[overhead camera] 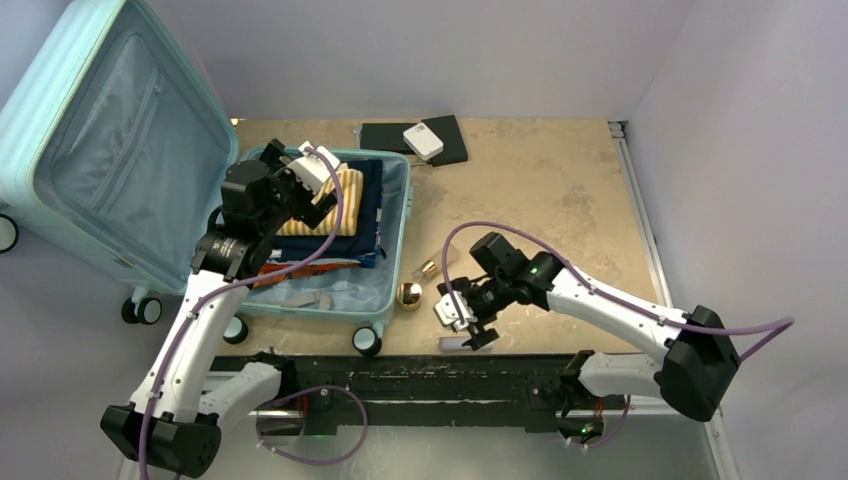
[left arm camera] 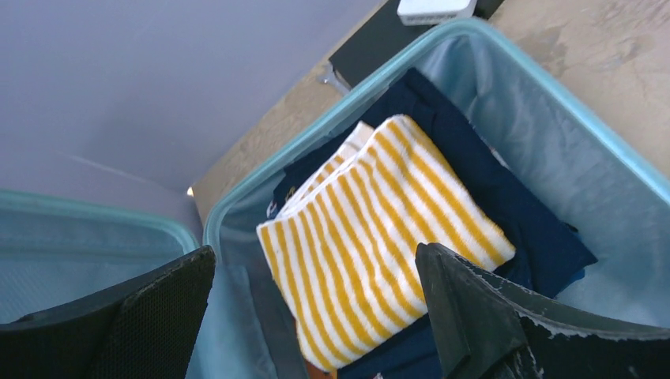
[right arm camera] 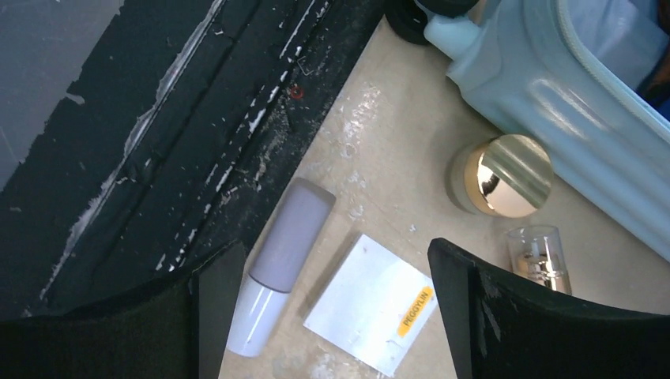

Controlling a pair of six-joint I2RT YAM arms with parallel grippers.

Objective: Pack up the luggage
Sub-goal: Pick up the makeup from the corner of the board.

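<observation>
We see one luggage (overhead camera: 110, 150), a pale mint hard-shell case, lying open at the far left of the worktop (overhead camera: 540, 190). Its lid is propped up against the left wall and its base is flat beside the left arm. Four of its wheels (overhead camera: 367, 342) show from above.

The left gripper (left arm camera: 314, 251) hovers directly over the open base, jaws spread wide and holding nothing. Below it lies one folded yellow-and-white striped cloth (left arm camera: 379, 237), resting on navy fabric (left arm camera: 490, 181); we cannot tell whether that is one garment or several. Something orange shows at the near edge of the pile, too hidden to name.

The right gripper (right arm camera: 335, 245) hangs over the worktop just outside the luggage's near right corner, close to its ribbed wall. Its jaws are also apart and empty.

Under and around it we count four small things, all on the worktop:
- one lavender tube (right arm camera: 280, 264), lying along the black front edge
- one white square sachet (right arm camera: 371, 312) with a yellow label, just beside the tube
- one gold-capped jar (right arm camera: 506, 175), nearly touching the luggage wall
- one small clear bottle (right arm camera: 539, 253), near the jar

At the far edge lies one flat black item (overhead camera: 385, 138), with one white box (overhead camera: 423, 141) on top of it, well apart from both grippers.
</observation>
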